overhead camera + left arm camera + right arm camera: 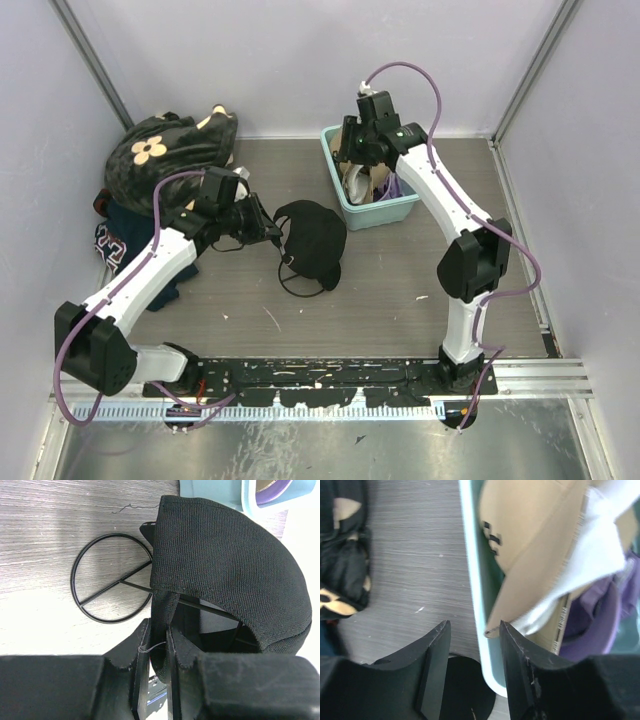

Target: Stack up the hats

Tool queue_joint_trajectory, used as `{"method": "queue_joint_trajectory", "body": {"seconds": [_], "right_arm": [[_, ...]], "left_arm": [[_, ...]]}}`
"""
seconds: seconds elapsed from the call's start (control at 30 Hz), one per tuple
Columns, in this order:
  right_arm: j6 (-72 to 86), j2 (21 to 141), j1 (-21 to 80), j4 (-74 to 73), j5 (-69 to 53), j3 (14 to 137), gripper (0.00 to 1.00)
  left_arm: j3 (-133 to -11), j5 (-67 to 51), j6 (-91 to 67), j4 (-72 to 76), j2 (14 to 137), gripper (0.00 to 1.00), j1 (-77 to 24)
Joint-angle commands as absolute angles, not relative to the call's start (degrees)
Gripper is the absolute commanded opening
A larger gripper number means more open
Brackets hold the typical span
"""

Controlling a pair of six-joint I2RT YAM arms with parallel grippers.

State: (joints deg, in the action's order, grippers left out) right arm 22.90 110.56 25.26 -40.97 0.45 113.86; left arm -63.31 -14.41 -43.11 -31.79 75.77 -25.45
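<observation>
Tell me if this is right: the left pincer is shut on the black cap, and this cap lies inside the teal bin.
One point is wrong. The left pincer is shut on the black cap, but this cap sits on a black wire stand beside the teal bin, as the top external view shows.

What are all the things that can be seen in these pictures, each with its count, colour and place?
black cap: 1, black, middle of the table
tan cap: 1, tan, in the bin
white cap: 1, white, in the bin, beside the tan cap
purple cap: 1, purple, in the bin
bin: 1, teal, back of the table, a little right of centre
wire stand: 1, black, partly under the black cap
flowered fabric: 1, black and tan, far left
navy clothing: 1, dark navy, left
table: 1, grey wood
left gripper: 1, black, shut on the black cap's edge
right gripper: 1, black, open over the bin's rim
</observation>
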Motion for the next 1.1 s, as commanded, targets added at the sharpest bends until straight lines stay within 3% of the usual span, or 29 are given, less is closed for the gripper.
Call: {"method": "queue_joint_trajectory", "body": {"seconds": [0.0, 0.2, 0.57, 0.93, 1.07], "right_arm": [[25.48, 108.37, 26.15, -45.0, 7.35, 116.17, 0.49], [27.52, 106.95, 29.46, -49.76, 14.12, 115.47, 0.49], [30.19, 109.21, 29.52, -45.03, 18.75, 112.91, 0.48], [31.35, 115.16, 29.56, -41.42, 18.37, 116.68, 0.45], [31.98, 116.86, 29.53, -41.12, 18.91, 117.35, 0.37]], "left_arm": [[-61.48, -11.73, -41.49, -32.39, 75.31, 0.22, -25.34], [-61.52, -12.23, -41.57, -31.61, 75.91, 0.22, -25.34], [-61.72, -13.06, -41.18, -31.8, 75.66, 0.22, -24.47], [-61.0, -13.62, -41.05, -31.84, 74.84, 0.22, -23.44], [-60.78, -13.83, -41.04, -31.81, 74.71, 0.22, -22.99]]}}
